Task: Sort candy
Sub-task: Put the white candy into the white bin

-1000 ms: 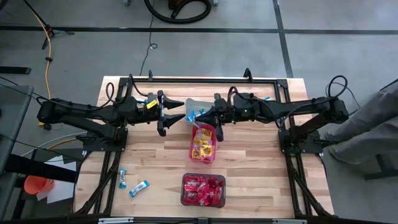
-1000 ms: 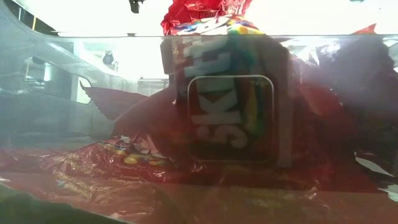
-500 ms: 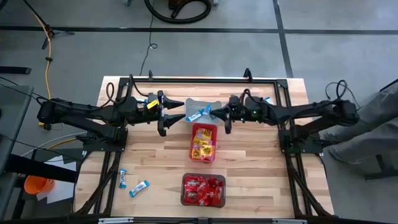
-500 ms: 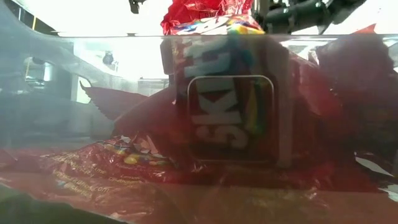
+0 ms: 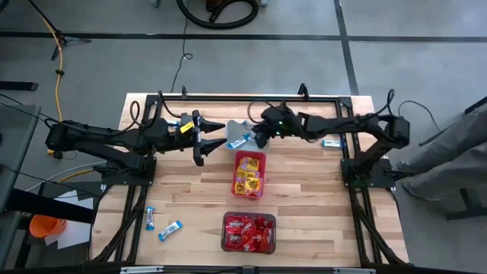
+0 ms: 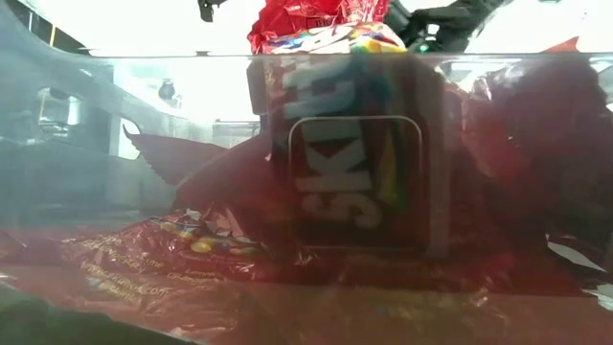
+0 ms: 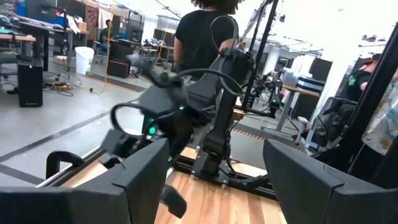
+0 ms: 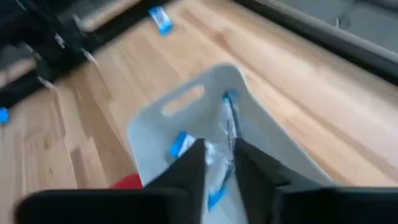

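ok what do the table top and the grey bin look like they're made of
Table top: pale wood, probably butcher block, going by its jointed planks and grain; light sheen. Grey bin: likely moulded plastic, with smooth matte walls and a cut-out handle slot.

White letters "SK", sideways, on a red candy packet (image 6: 350, 168) in the low view.

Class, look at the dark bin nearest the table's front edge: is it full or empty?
Full. In the high view the dark bin is packed with red candy, and in the low view packets rise above its rim.
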